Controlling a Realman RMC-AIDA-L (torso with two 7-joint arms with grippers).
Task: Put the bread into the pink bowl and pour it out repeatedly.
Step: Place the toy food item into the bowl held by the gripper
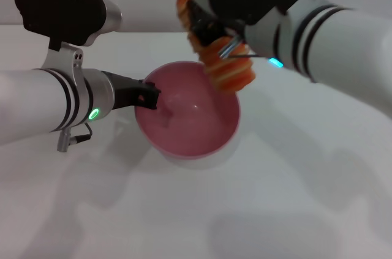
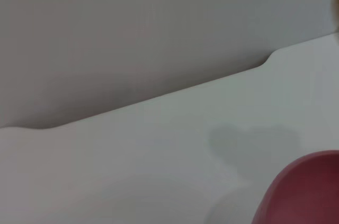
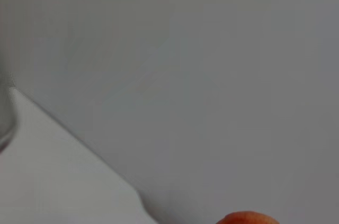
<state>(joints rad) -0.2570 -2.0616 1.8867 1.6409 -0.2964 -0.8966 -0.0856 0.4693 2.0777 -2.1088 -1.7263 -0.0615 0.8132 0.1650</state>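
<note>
Pink bowl (image 1: 190, 115): sits upright on the white table (image 1: 294, 198), near the middle of the head view; nothing lies inside it. A slice of its rim also shows in the left wrist view (image 2: 304, 192).
Left gripper (image 1: 149, 95): at the bowl's 9 o'clock rim, its dark fingers closed on the bowl's edge, one fingertip reaching just inside the wall. The left arm comes in from the 9 o'clock side.
Bread (image 1: 220, 57): held in the air at about 1 o'clock from the bowl's centre, tilted, its lower end over the far rim, not touching the bowl. An orange tip of it peeks into the right wrist view (image 3: 246, 218).
Right gripper (image 1: 211, 29): clamped on the bread's upper half, above the bowl's 12 to 1 o'clock rim; its arm enters from the 2 o'clock side.
</note>
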